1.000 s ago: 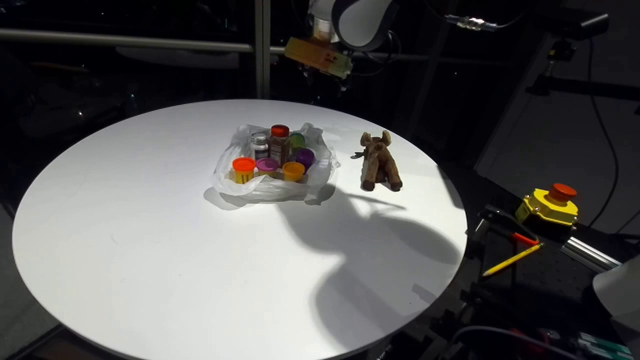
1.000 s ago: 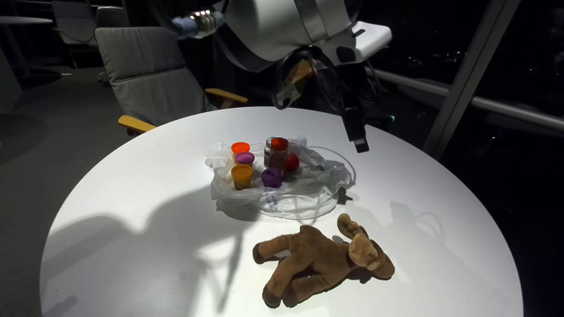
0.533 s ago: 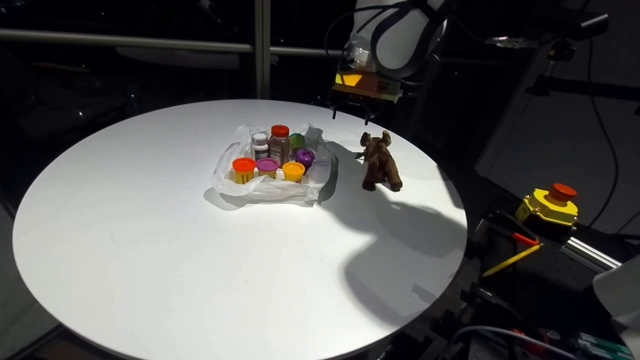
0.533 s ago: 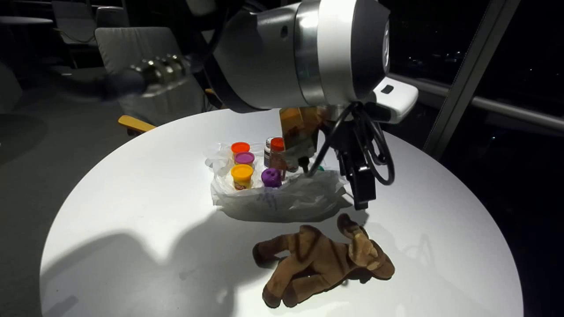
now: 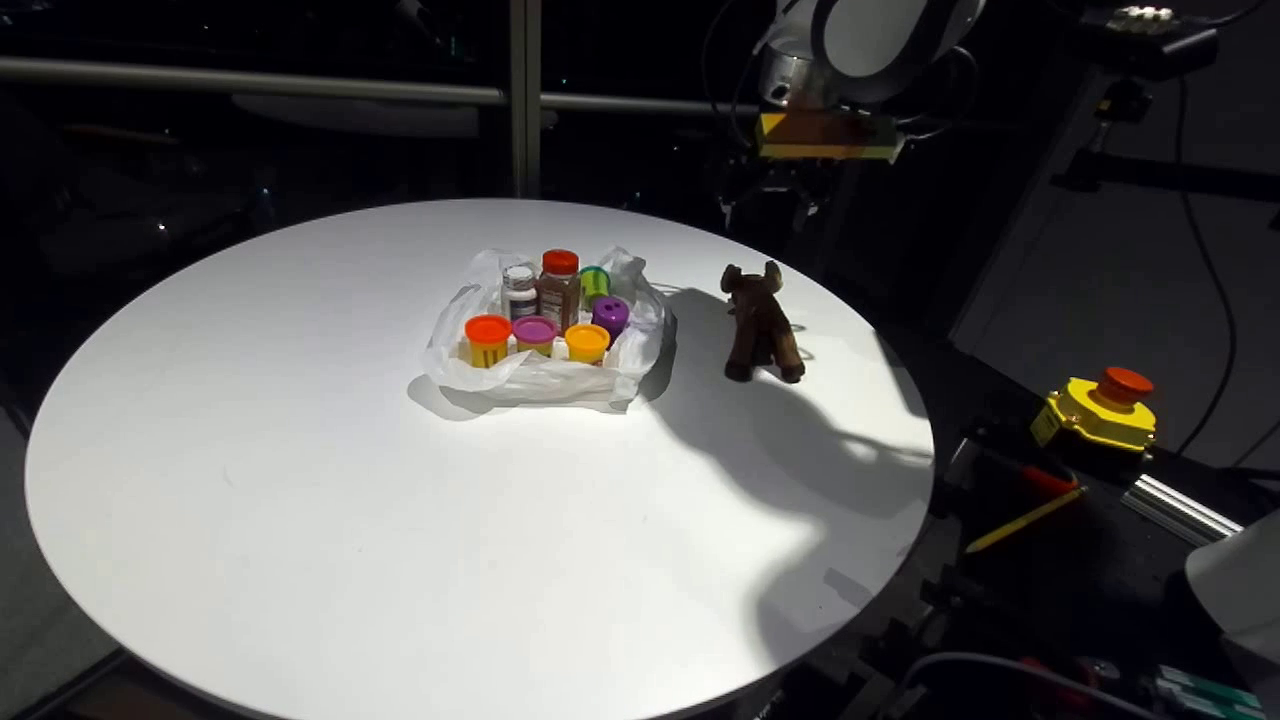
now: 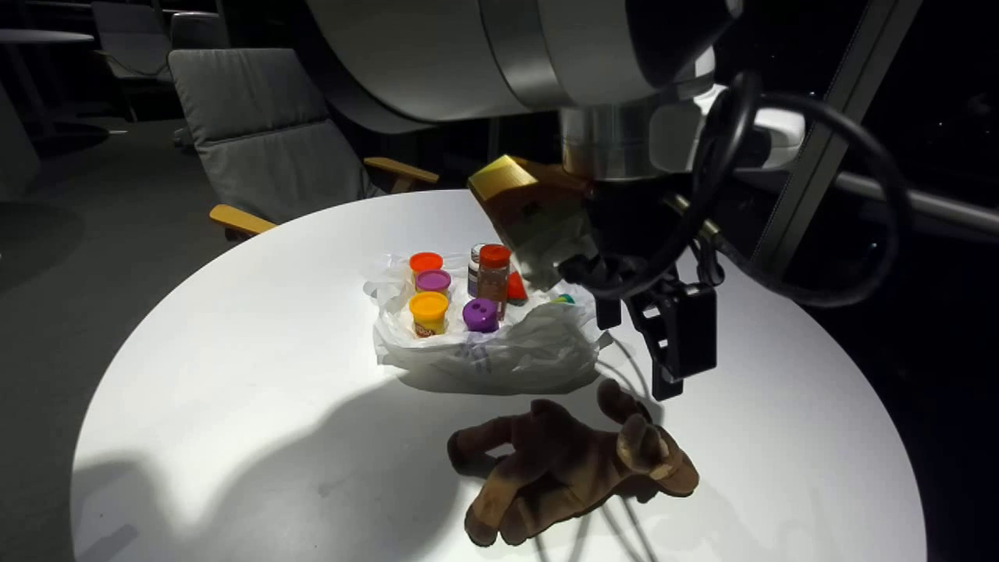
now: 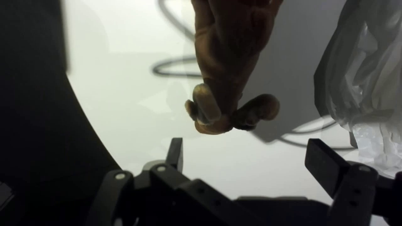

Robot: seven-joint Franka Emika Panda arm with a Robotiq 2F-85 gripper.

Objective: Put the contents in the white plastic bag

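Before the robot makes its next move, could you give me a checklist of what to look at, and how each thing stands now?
1. Gripper open and holding nothing: ok.
2. White plastic bag open at the top: ok; a red-lidded jar stands in it.
3. Brown toy animal lying uncovered on the white table: ok.
4. Gripper around the toy: not ok; in the wrist view, nothing shows between its jaws but table.
5. Room left in the bag for the toy: cannot tell.

Both exterior views look down at a slant, sharing the tabletop, bag and toy animal, much nearer in an exterior view. Wrist view's close in, aimed past the hand, probably steeply down, bit dim.
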